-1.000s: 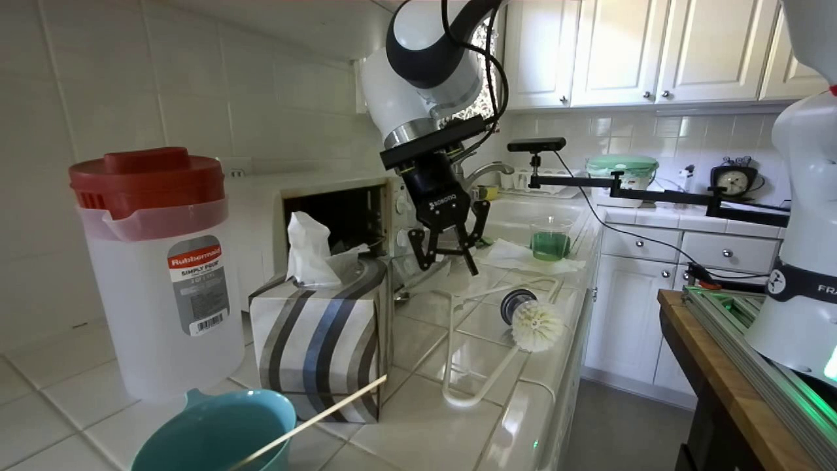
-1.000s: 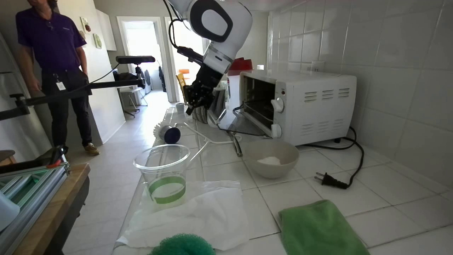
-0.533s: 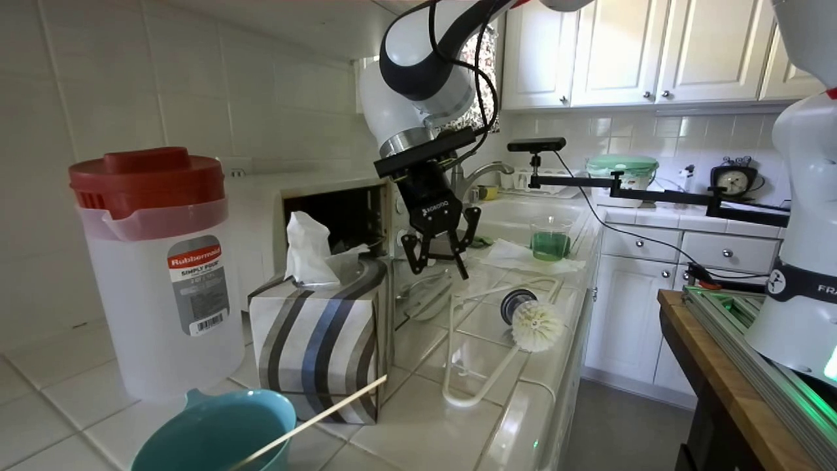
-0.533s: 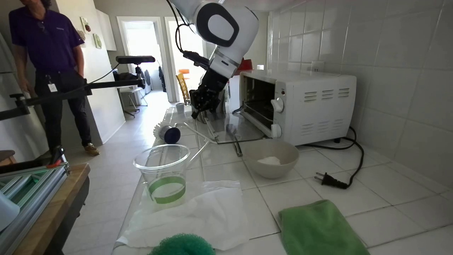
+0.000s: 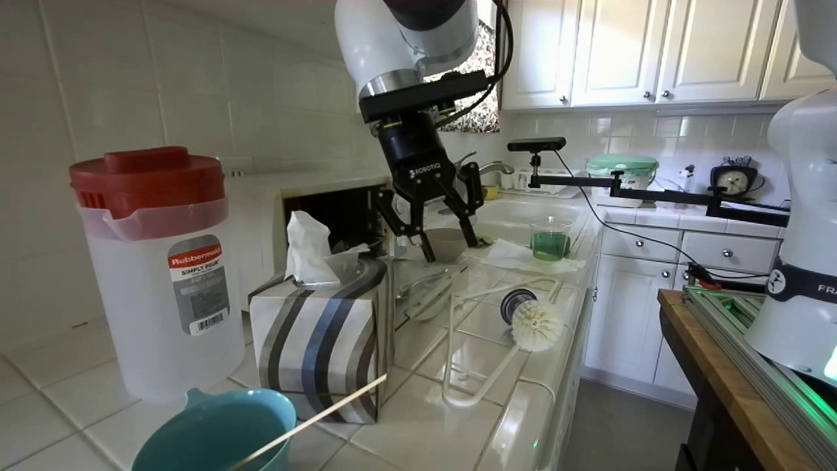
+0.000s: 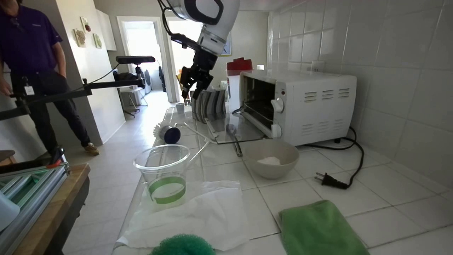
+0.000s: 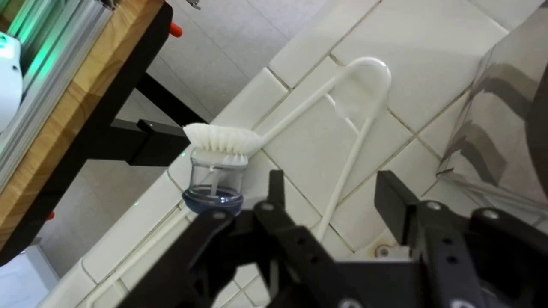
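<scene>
My gripper [image 5: 450,244] stands open over the counter, with nothing between its fingers [image 7: 389,205]. Below it in the wrist view lie a bent white tube frame [image 7: 349,171] and a round dish brush [image 7: 216,171] with a blue base. The striped tissue box [image 5: 320,347] is close by, with a tissue sticking out; its side [image 7: 492,128] shows at the right of the wrist view. In an exterior view the white toaster oven [image 6: 315,102] has its glass door [image 6: 247,131] lowered flat. A spoon [image 6: 236,143] shows at the door; whether above or under the glass I cannot tell.
A red-lidded pitcher [image 5: 160,281] and teal cup [image 5: 222,432] with a stick stand beyond the tissue box. A bowl [image 6: 270,159], clear cup [image 6: 164,177], green cloth [image 6: 320,226] and plug [image 6: 331,180] are farther along. A camera arm [image 6: 81,90] reaches across.
The oven door was partly raised a second ago and now lies flat. My gripper has lifted away from beside the tissue box, and its fingers have spread wider.
</scene>
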Action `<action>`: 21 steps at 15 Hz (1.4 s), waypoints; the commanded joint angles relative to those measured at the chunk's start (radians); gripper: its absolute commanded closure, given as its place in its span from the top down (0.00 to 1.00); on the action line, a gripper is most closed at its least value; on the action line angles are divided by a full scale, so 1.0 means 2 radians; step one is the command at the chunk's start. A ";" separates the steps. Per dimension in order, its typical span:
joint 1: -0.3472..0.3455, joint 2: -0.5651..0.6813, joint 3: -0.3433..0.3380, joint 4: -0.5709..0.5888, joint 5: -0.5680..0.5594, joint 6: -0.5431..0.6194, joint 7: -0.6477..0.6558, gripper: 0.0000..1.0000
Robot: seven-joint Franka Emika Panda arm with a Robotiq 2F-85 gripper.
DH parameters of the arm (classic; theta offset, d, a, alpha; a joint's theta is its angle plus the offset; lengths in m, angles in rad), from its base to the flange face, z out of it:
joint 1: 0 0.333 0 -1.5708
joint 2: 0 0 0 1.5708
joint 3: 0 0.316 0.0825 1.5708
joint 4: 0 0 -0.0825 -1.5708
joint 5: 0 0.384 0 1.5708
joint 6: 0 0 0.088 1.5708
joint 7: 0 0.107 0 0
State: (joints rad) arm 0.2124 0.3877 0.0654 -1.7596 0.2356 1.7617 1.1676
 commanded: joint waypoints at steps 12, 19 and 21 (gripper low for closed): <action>0.016 -0.020 0.023 -0.004 -0.045 -0.003 -0.058 1.00; 0.037 -0.059 0.030 -0.040 -0.122 0.007 -0.089 1.00; 0.037 -0.086 0.032 -0.065 -0.152 0.023 -0.107 1.00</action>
State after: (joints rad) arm 0.2835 0.3052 0.1253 -1.7949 0.0068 1.7528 1.0226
